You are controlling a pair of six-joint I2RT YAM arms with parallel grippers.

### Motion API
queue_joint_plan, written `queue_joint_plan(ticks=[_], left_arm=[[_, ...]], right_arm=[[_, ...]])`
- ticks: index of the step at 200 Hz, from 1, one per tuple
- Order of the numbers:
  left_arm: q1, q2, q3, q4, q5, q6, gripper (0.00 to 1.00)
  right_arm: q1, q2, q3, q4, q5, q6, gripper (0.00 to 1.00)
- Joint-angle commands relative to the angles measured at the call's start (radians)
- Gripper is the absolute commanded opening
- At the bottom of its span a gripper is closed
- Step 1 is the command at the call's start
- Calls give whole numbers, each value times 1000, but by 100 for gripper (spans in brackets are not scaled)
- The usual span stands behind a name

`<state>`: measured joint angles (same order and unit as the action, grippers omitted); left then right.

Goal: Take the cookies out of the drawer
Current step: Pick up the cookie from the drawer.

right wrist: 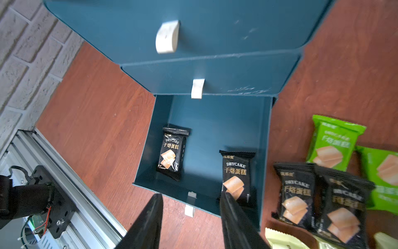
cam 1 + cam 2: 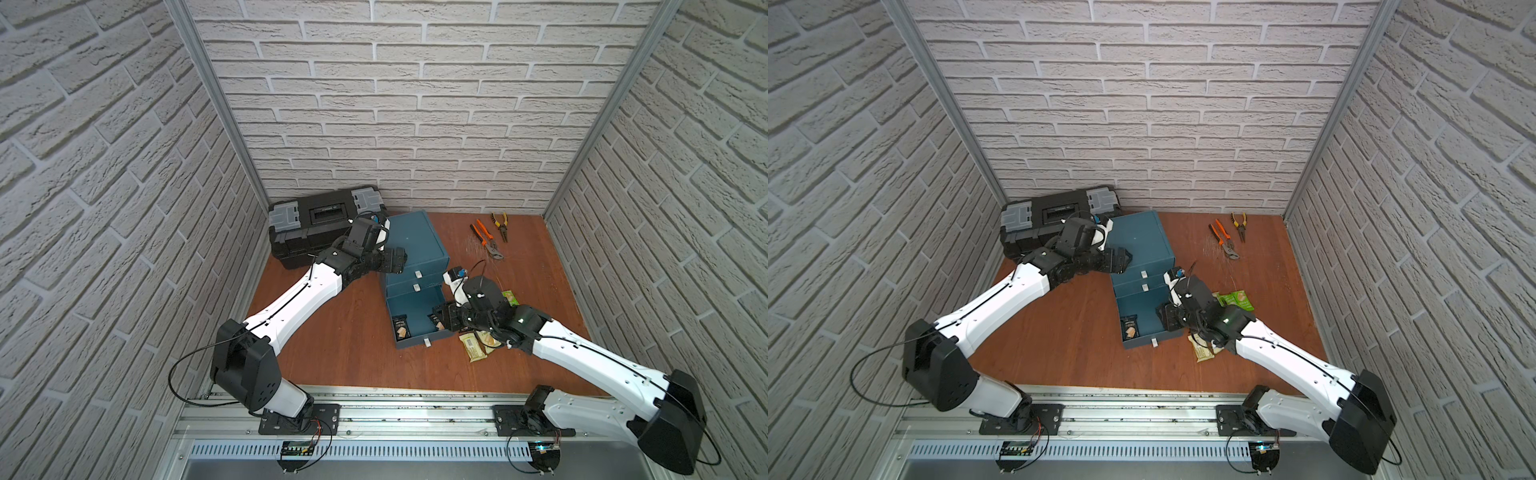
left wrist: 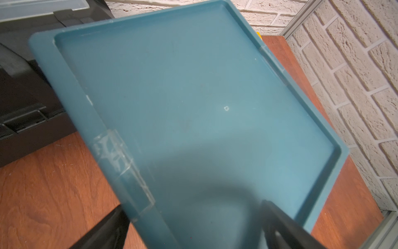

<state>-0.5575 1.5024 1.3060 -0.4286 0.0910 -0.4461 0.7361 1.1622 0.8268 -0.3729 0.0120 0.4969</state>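
Wooden tabletop (image 2: 332, 353): drawer (image 1: 215, 129) holds two black cookies (image 1: 172, 151); right tool (image 1: 191, 194) part-open, empty, over one; left tool (image 3: 192, 205) spread on cabinet (image 3: 172, 97).

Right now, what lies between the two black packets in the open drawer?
Nothing: bare drawer floor separates one black packet from the other, in the right wrist view.

black and bright green cookies (image 1: 172, 151) with tan biscuit prints, teal drawer (image 1: 215, 120), reddish wood-grain table (image 1: 97, 118)
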Motion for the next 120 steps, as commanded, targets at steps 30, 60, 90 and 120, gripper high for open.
queue_joint_plan(ticks=[30,60,90,120], left_arm=[[-7,54,-17,-25,5,18,98],[-7,50,-18,-25,10,19,99],[-7,45,-25,-21,8,23,98],[-7,53,-20,-18,24,23,99]], right_arm=[[126,265,63,158,63,76,47],[145,412,138,133,86,77,45],[149,507,171,132,104,83,47],[152,586,198,150,98,90,53]])
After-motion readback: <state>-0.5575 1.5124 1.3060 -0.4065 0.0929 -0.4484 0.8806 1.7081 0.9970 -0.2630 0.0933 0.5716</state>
